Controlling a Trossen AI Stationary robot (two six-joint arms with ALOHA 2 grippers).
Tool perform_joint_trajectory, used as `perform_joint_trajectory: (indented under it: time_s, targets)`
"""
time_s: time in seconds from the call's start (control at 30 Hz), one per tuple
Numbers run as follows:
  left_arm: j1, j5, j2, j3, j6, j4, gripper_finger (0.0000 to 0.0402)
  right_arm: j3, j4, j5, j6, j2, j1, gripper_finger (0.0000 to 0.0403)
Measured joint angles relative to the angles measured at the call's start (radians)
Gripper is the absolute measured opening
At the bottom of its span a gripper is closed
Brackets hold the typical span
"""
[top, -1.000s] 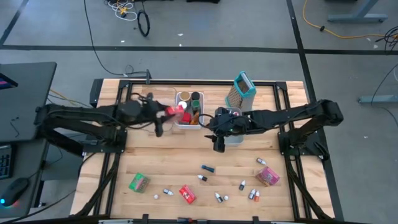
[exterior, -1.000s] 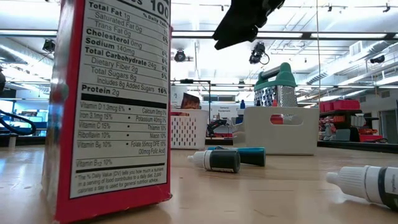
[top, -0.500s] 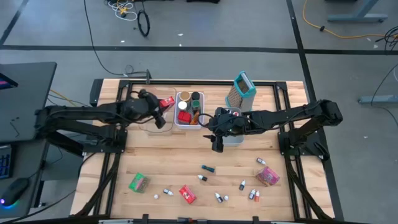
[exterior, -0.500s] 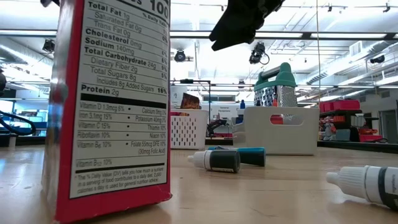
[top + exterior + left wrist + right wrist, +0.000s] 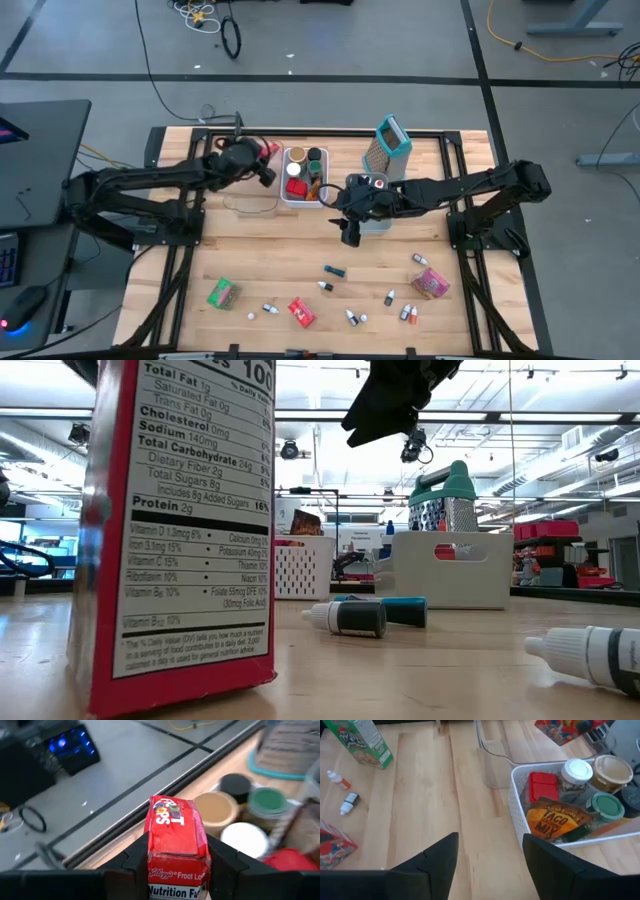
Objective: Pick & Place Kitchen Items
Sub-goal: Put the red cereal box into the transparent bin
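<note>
My left gripper (image 5: pixel 262 160) is shut on a small red cereal packet (image 5: pixel 176 837) and hovers near the table's far edge, just left of the white bin (image 5: pixel 285 190). That bin holds round jars (image 5: pixel 216 810) and a taco-mix packet (image 5: pixel 555 820). My right gripper (image 5: pixel 490 862) is open in the air beside the grey bin (image 5: pixel 375 222), touching nothing. On the near part of the table lie a green packet (image 5: pixel 223 293), a red packet (image 5: pixel 301 313), a pink packet (image 5: pixel 432 283) and several tiny bottles (image 5: pixel 334 271). My left gripper pinches the red packet between its two fingers (image 5: pixel 137 862), one on each broad face of its lower half (image 5: pixel 175 870). The fingers come from the table's left, along the packet. The packet is lifted clear, and its top end (image 5: pixel 172 812) sticks out past the fingertips.
A clear bin (image 5: pixel 255 203) stands left of the white bin, near my left gripper. The metal grater with a teal top (image 5: pixel 390 145) stands at the far edge behind the grey bin. Bare wood lies across the table's middle, between the bins and the loose items.
My left gripper has carried the red packet from over the white bin's left side toward the table's far edge and a little left, still shut on it. My right gripper has stayed near the grey bin.
</note>
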Motion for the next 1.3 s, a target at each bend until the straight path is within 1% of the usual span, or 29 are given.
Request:
perform_joint_trajectory:
  time_s: [0.23, 0.3, 0.4, 0.47, 0.6, 0.87, 1.1, 1.17, 1.23, 1.3]
  targets:
    - [0.073, -0.036, 0.001, -0.198, -0.116, 0.250, 0.0142, 0.000, -0.004, 0.011, -0.017, 0.000, 0.000, 0.0233]
    - [0.079, -0.071, 0.000, -0.245, -0.169, 0.286, 0.0144, 0.000, -0.003, 0.024, -0.023, 0.000, 0.000, 0.0233]
    - [0.079, -0.149, 0.000, -0.296, -0.225, 0.303, 0.0151, 0.000, -0.003, 0.034, -0.025, 0.000, 0.000, 0.0233]
    - [0.079, -0.181, 0.000, -0.318, -0.256, 0.305, 0.0153, 0.000, -0.003, 0.033, -0.028, 0.000, 0.000, 0.0233]
    - [0.079, -0.194, -0.002, -0.328, -0.265, 0.308, 0.0154, 0.000, -0.003, 0.033, -0.029, 0.000, 0.000, 0.0233]
    - [0.079, -0.188, -0.002, -0.329, -0.180, 0.311, 0.0155, 0.000, 0.000, 0.033, -0.031, 0.000, 0.000, 0.0233]
    - [0.079, -0.192, -0.001, -0.329, -0.159, 0.309, 0.0155, 0.000, 0.013, 0.033, -0.031, 0.000, 0.000, 0.0233]
    - [0.079, -0.220, -0.001, -0.330, -0.179, 0.305, 0.0156, 0.000, 0.013, 0.033, -0.031, 0.000, 0.000, 0.0233]
    - [0.079, -0.258, 0.000, -0.331, -0.237, 0.297, 0.0158, 0.000, 0.013, 0.033, -0.035, 0.000, 0.000, 0.0233]
    - [0.079, -0.275, 0.000, -0.331, -0.270, 0.285, 0.0166, 0.000, 0.013, 0.033, -0.043, 0.000, 0.000, 0.0233]
